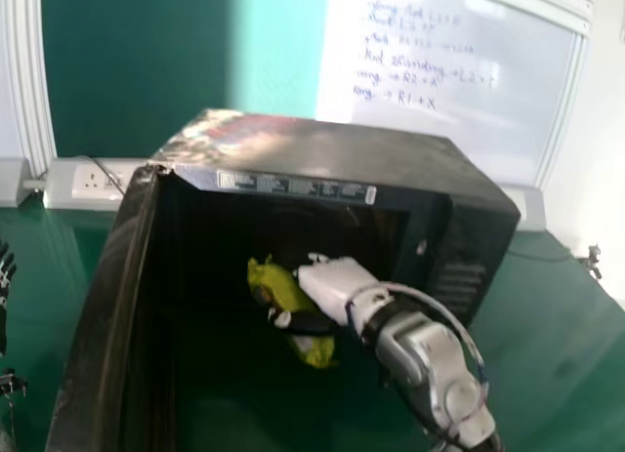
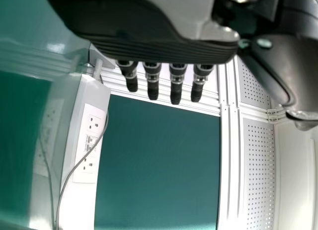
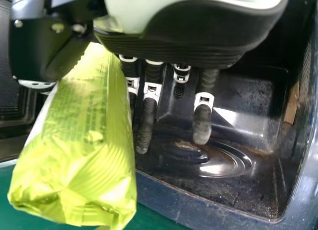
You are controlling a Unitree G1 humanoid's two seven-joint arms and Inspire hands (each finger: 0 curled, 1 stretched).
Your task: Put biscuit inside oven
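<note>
The right hand (image 3: 198, 46) grasps the yellow-green biscuit packet (image 3: 74, 150), its thumb on one side of the wrapper and its fingers on the other. The packet slants across the mouth of the microwave oven (image 1: 332, 144), and in the right wrist view its free end hangs outside the front rim (image 3: 164, 195), above the green surface. Beyond the fingers lies the dark cavity, with a round raised pattern (image 3: 208, 158) on its floor. The door (image 1: 103, 315) stands open along the left, so access is dealt with and the packet is picked up and brought to the opening; by my judgement, carrying it fully in, lowering it, letting go and drawing the hand out are left to do. The left hand (image 1: 5, 276) is idle at the far left, its fingers extended. Under everything spreads a glossy green tabletop (image 1: 566, 315). At its far side, behind the oven, runs white trunking with a socket (image 1: 96, 184) and a thin cable at left; above it are a dark green board (image 1: 137, 66) and, to the right, a whiteboard (image 1: 479, 110) with handwriting.
</note>
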